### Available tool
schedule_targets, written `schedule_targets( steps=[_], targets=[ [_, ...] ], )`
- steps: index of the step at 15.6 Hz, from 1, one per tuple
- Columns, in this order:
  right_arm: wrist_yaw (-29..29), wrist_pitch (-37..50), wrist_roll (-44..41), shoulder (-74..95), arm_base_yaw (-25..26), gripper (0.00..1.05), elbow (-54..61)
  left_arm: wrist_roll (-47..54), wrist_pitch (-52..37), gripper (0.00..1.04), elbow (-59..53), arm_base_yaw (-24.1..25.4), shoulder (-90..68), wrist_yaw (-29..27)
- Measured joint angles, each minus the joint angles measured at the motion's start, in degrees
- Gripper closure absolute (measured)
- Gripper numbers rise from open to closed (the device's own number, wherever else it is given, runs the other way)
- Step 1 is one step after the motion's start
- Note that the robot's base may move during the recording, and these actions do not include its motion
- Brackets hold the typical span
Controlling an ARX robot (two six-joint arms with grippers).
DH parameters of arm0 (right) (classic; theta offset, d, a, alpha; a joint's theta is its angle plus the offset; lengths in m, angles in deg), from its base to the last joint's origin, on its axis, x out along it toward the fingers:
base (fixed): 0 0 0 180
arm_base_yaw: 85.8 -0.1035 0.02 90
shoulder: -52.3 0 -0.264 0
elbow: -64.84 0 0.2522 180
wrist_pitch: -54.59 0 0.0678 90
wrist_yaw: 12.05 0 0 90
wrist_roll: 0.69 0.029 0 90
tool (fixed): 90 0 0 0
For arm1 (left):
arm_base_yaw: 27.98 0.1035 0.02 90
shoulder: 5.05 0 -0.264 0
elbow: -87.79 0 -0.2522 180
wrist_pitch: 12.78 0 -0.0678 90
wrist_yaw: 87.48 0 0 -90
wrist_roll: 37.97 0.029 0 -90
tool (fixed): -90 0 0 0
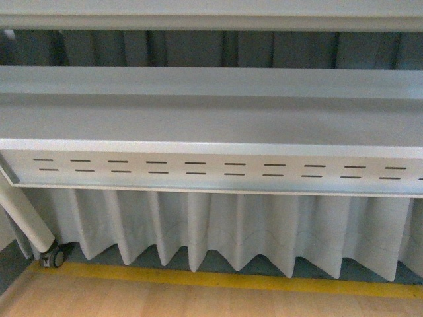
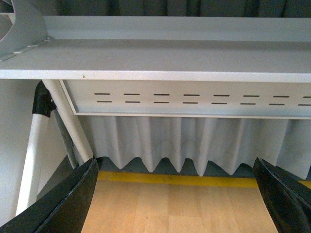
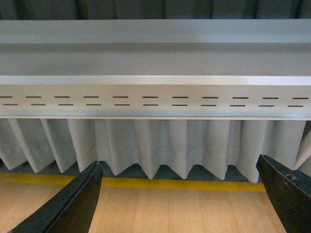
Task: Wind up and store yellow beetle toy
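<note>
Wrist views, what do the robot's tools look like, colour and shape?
Only the fingers show. The left tool has two plain black fingers, broad at the base and curving to a narrower tip. The right tool looks the same, its fingers black and smooth. No cables or markings are visible. The front view shows neither arm.

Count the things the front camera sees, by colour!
Grey: 2, table and curtain
White: 1, leg
Black: 1, wheel
Yellow: 1, stripe
Brown: 1, floor
Total: 6
</note>
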Motion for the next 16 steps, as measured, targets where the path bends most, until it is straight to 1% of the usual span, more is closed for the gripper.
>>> schedule_targets(
  steps=[16],
  targets=[
    [0.00,0.00,0.00,0.00,0.00,0.07,0.00,-0.02,0.00,0.07,0.00,0.00,0.00,0.00]
  ],
)
